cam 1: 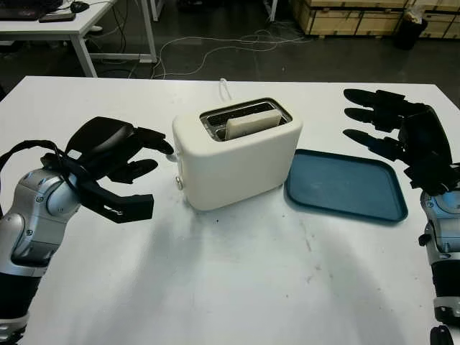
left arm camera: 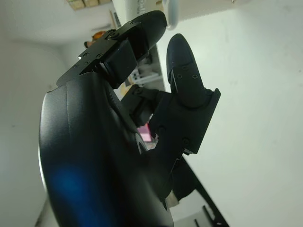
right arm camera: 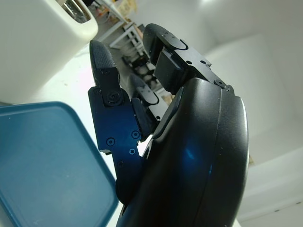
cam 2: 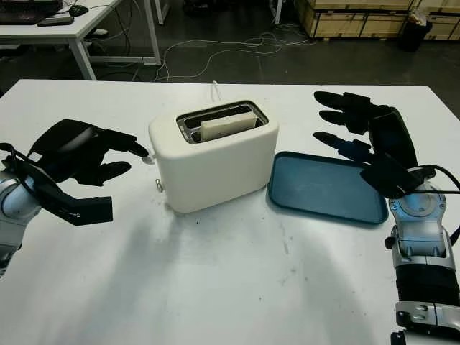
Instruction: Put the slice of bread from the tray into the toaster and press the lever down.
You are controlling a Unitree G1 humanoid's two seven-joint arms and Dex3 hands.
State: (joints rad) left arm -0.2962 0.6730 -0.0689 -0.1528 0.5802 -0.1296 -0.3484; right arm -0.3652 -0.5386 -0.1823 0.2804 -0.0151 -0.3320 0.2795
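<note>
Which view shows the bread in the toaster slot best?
Left eye view: it looks down into the toaster, with the bread slice upright in the front slot. Right eye view shows the same from slightly aside. Right wrist view catches a toaster corner with part of a slot; left wrist view catches the toaster's edge beyond the left hand.

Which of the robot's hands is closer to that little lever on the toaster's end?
Left. The left hand reaches a fingertip at the lever on the toaster. The right hand hovers open beyond the blue tray, on the opposite side.
</note>
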